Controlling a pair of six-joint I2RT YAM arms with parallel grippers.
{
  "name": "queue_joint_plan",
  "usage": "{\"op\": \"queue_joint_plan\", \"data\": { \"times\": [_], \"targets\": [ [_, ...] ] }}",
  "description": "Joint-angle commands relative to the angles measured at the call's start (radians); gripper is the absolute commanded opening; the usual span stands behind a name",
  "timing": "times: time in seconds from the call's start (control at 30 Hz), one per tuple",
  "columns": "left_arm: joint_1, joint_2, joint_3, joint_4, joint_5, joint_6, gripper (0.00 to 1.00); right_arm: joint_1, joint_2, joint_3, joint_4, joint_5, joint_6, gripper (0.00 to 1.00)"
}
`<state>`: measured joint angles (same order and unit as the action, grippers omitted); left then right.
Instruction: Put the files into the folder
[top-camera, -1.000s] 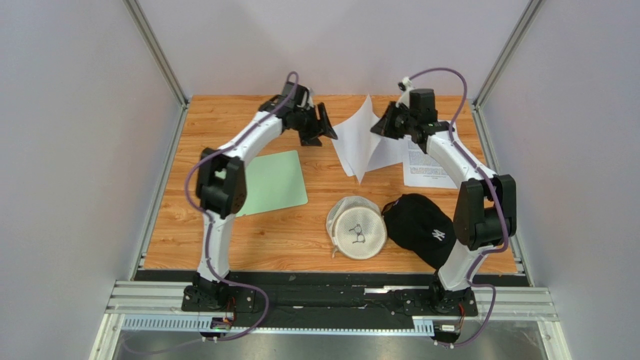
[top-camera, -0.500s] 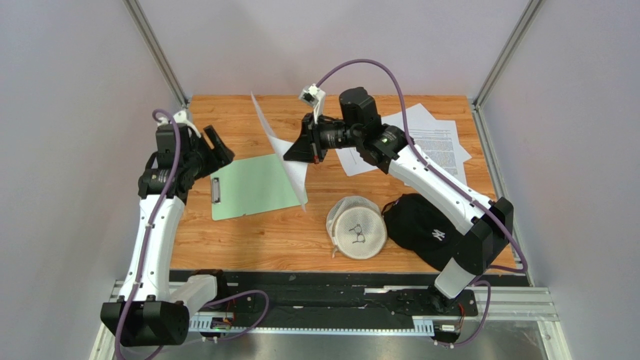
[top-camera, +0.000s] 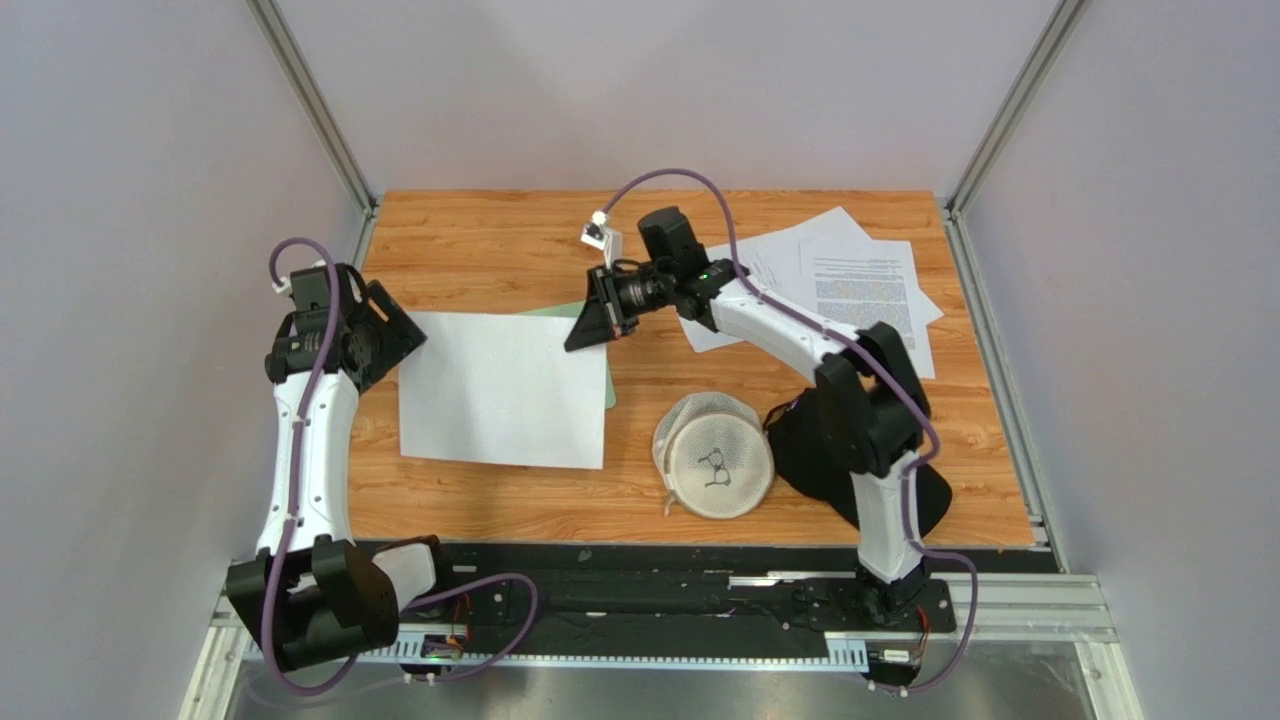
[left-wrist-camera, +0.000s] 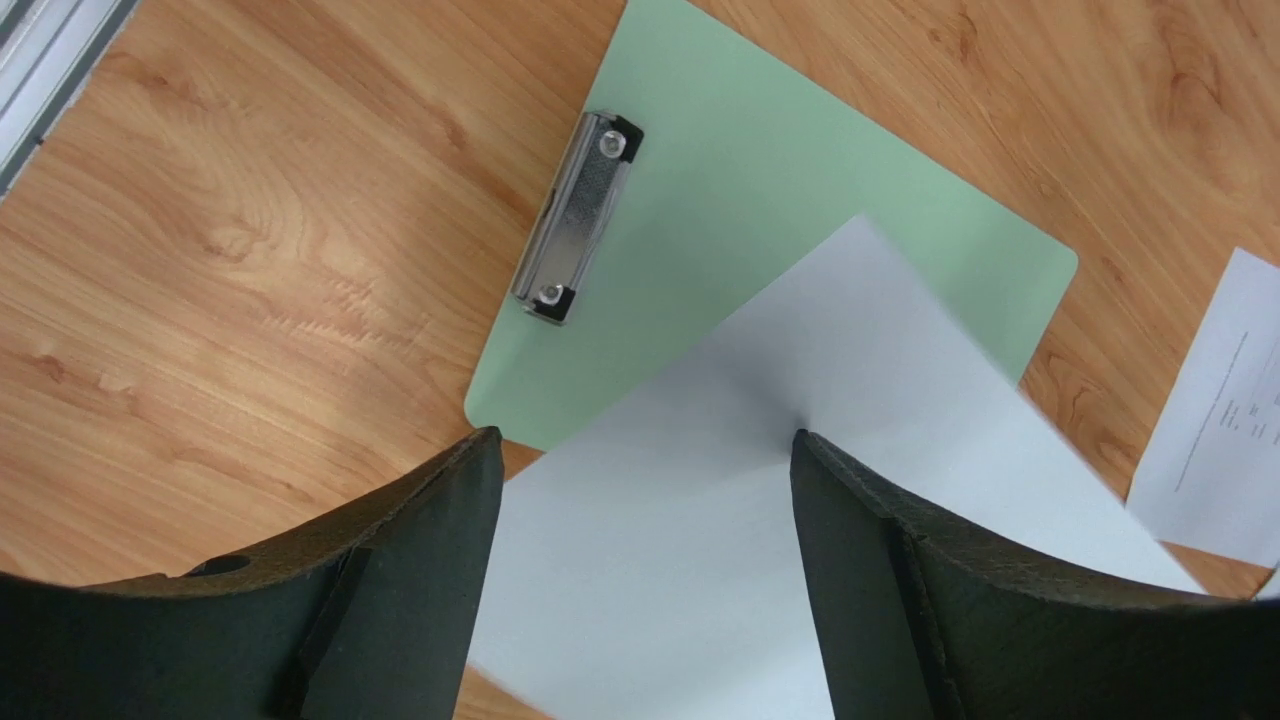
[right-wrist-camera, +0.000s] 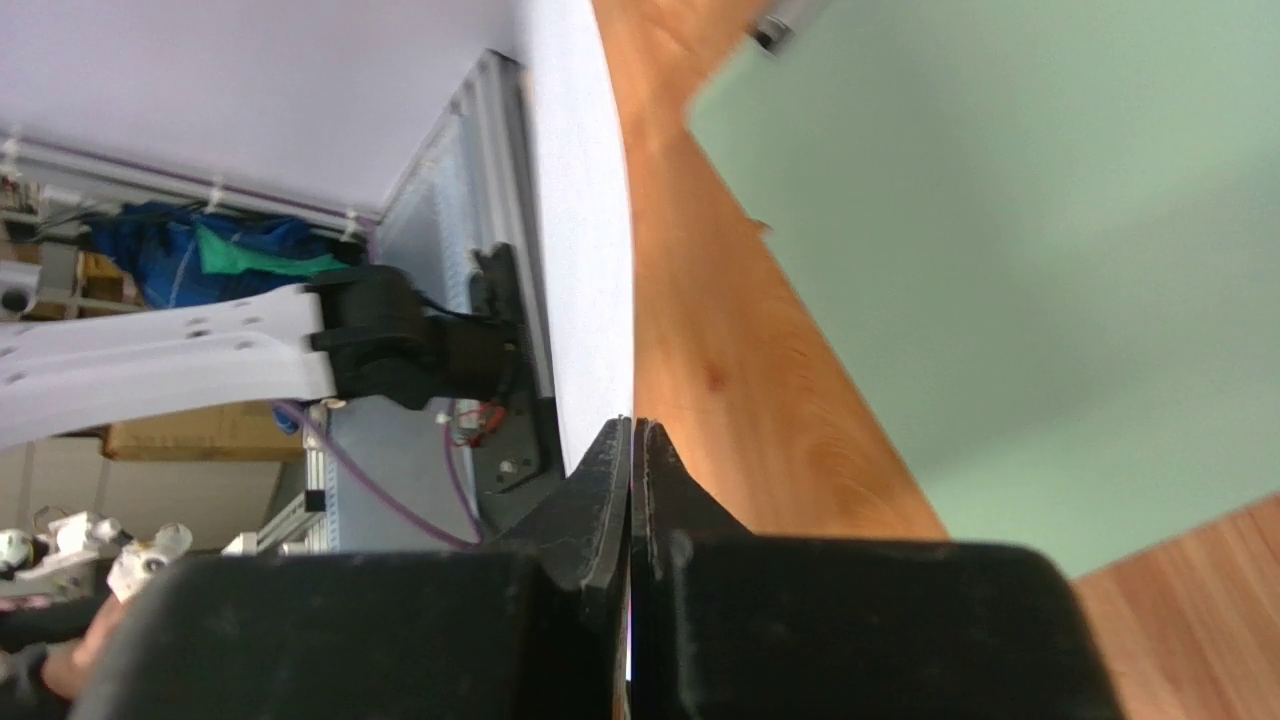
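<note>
one white sheet (top-camera: 504, 390) of the files spreads over most of the green folder (left-wrist-camera: 721, 195) on the left half of the desk (top-camera: 481, 248); right fingers (right-wrist-camera: 631, 450) clenched on the sheet's far-right corner; left fingers (top-camera: 388, 333) spread wide at its left edge, grasping nothing; sheet held well above the board, not touching it; metal clip (left-wrist-camera: 579, 218) shows past the sheet in the left wrist view; other files (top-camera: 849, 278) fanned at far right

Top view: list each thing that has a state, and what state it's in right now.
Right gripper: shut on the sheet.
Left gripper: open, empty.
Sheet: spread over the folder.
Folder: flat, mostly covered.
Clip: shut, holding nothing.
Other files: loose pile, far right.
</note>
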<state>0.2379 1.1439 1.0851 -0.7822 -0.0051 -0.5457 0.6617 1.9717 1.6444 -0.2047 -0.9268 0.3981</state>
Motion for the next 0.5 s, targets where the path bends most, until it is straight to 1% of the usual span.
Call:
{"op": "queue_joint_plan", "data": {
  "times": [0.0,0.03,0.1,0.13,0.23,0.33,0.37,0.47],
  "targets": [
    [0.011,0.014,-0.033,0.063,0.046,-0.034,0.78,-0.02,0.197,0.154,-0.203,0.011,-0.145,0.0],
    [0.009,0.033,-0.031,0.066,0.083,-0.024,0.75,-0.022,0.226,0.187,-0.243,0.044,-0.216,0.0],
    [0.011,0.094,-0.033,0.099,0.146,-0.001,0.73,-0.024,0.306,0.276,-0.384,0.122,-0.289,0.0],
    [0.011,0.12,-0.031,0.112,0.218,0.006,0.69,-0.025,0.325,0.328,-0.401,0.149,-0.306,0.0],
    [0.003,0.214,-0.031,0.156,0.302,0.0,0.63,-0.036,0.363,0.386,-0.397,0.189,-0.326,0.0],
    [-0.035,0.298,-0.025,0.208,0.329,-0.014,0.59,-0.042,0.404,0.448,-0.398,0.209,-0.326,0.0],
    [-0.07,0.318,-0.018,0.221,0.315,-0.016,0.59,-0.042,0.414,0.46,-0.397,0.215,-0.332,0.0],
    [-0.112,0.417,0.019,0.244,0.294,-0.043,0.57,-0.04,0.452,0.512,-0.432,0.213,-0.373,0.0]
  ]
}}
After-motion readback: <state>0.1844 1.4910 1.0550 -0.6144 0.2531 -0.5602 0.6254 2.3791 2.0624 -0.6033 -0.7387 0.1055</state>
